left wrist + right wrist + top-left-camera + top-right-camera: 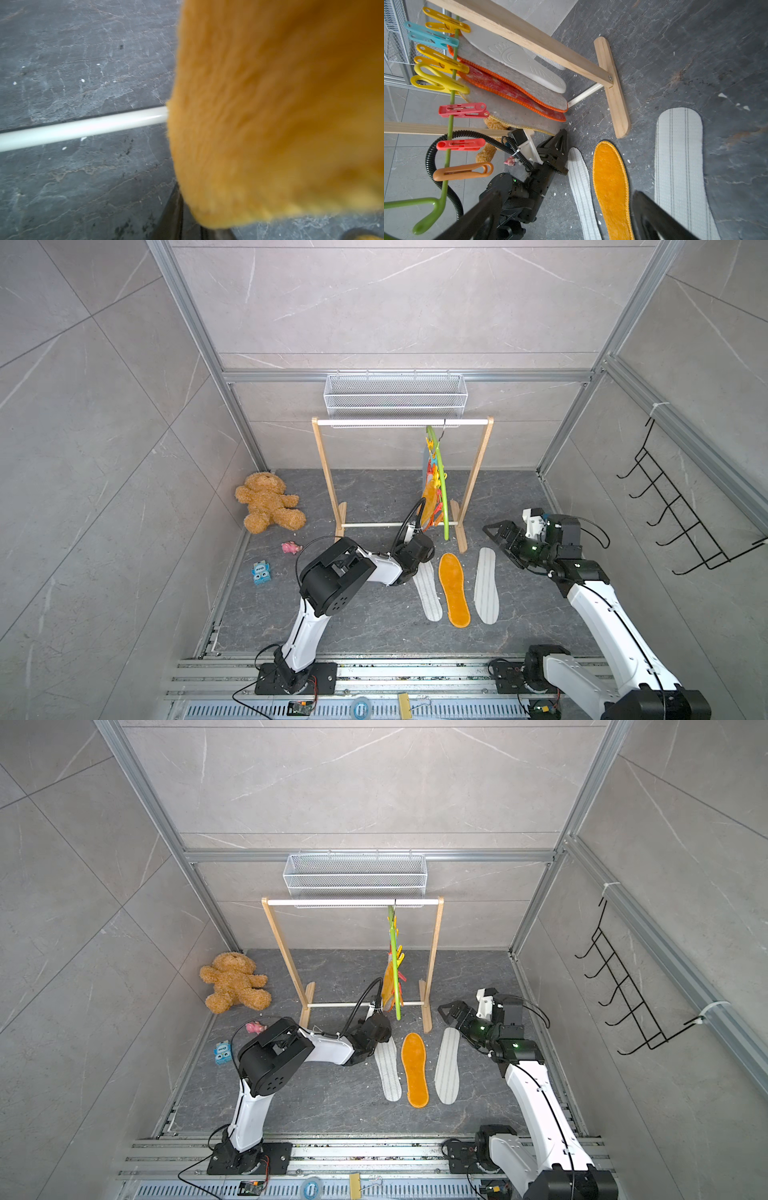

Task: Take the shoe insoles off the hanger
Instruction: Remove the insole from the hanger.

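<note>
Top views both show a dark grey, veined stone counter flecked with small white crumbs. It is walled by pale grey tile panels set in an aluminium frame. A white wire basket hangs on the back wall, and a black wire hook rack hangs on the side wall beyond the right jaws.

Just beyond the left jaws stands a wooden rail frame. The lime-green hanger hangs by its dark hook from the frame's top rod. Several insoles are clipped to it in a stack: a white one, a grey felt one with an orange rim, a red mottled one and the hanging orange insole.

The left jaws are drawn narrow at the lower tip of the hanging orange insole, whose fuzz fills the left wrist view. The frame's white lower rod runs behind it. The right jaws stand wide and hold nothing.

On the counter between the two sets of jaws lie three loose insoles side by side and apart: a striped one, an orange one and a second striped one.

Well off past the left jaws, away from the right ones, lie a teddy bear, a pink toy and a blue toy.
</note>
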`<move>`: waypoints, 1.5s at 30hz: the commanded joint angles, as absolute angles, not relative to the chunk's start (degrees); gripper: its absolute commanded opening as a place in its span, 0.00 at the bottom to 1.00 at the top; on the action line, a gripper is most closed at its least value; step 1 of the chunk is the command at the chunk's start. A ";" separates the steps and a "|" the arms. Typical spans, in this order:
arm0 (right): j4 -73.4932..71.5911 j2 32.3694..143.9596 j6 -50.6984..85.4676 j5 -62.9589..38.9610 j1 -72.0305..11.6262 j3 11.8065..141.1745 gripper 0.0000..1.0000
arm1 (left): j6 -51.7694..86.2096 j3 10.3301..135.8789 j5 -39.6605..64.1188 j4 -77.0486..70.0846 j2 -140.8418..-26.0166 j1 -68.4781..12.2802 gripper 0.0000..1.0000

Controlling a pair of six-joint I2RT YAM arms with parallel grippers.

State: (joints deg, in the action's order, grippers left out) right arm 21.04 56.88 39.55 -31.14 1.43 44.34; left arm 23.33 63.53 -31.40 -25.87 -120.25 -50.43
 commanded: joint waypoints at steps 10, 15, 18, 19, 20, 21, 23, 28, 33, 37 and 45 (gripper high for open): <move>16.12 57.72 44.71 -34.90 1.62 44.13 0.98 | 22.30 61.56 -33.33 -26.98 -112.94 -48.10 0.00; 10.23 58.95 50.76 -37.59 1.63 44.18 0.93 | 22.32 60.32 -33.49 -26.49 -110.40 -46.87 0.00; 7.24 59.77 53.53 -38.31 1.63 45.02 0.91 | 22.03 59.62 -33.71 -26.32 -108.89 -46.41 0.00; 6.61 59.99 54.17 -38.36 1.64 45.21 0.91 | 21.92 59.43 -33.74 -26.21 -108.36 -46.28 0.00; 5.56 60.32 55.00 -38.56 1.60 45.63 0.91 | 21.74 59.26 -33.84 -26.02 -107.83 -46.12 0.00; 4.32 60.67 56.03 -38.81 1.62 46.00 0.91 | 21.63 59.22 -33.84 -25.68 -107.22 -46.01 0.00; 1.93 61.58 57.89 -39.35 1.67 46.51 0.92 | 21.22 59.23 -33.84 -24.91 -106.26 -45.79 0.00; -4.03 64.02 63.25 -40.38 1.54 47.50 0.94 | 20.45 60.19 -33.43 -21.31 -104.28 -44.92 0.00; -7.10 65.29 65.61 -39.31 0.66 49.23 0.92 | 19.90 59.94 -33.24 -19.98 -101.96 -43.91 0.00; -7.12 66.28 65.50 -37.11 -1.85 51.75 0.87 | 19.54 60.16 -32.44 -19.04 -100.53 -43.25 0.00; -7.62 71.77 63.98 -30.42 -9.54 58.27 0.77 | 19.35 61.67 -30.27 -16.31 -98.20 -41.77 0.00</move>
